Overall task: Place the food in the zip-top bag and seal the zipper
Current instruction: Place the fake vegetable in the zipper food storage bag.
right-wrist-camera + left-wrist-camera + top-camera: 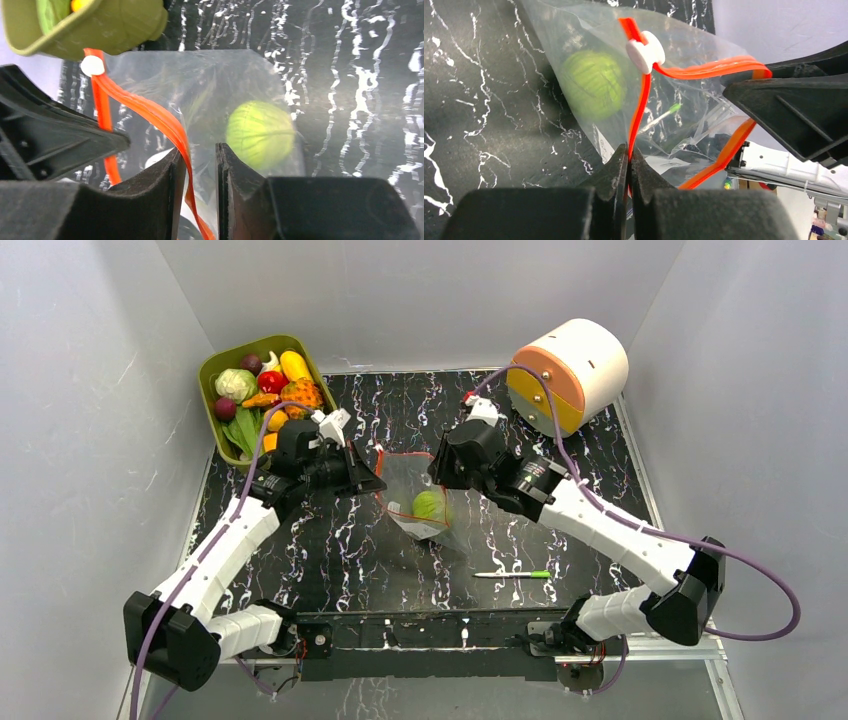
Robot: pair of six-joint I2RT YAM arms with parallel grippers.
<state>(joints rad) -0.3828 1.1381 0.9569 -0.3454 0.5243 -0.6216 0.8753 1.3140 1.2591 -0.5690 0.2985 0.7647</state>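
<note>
The clear zip-top bag (408, 478) hangs between my two grippers over the middle of the table, its mouth held up. A green cabbage (430, 505) lies inside it, also visible through the plastic as the cabbage (593, 84) and the cabbage (260, 132). My left gripper (629, 150) is shut on the red zipper (640, 107), just below the white slider (645, 51). My right gripper (198, 152) is open, with the zipper strip (165, 122) running loosely through the gap. More food fills the green tray (212, 370) at the back left.
A round orange-and-white container (570, 370) lies at the back right. A thin green-and-white pen (512, 574) rests near the front edge. White walls close in the table on three sides.
</note>
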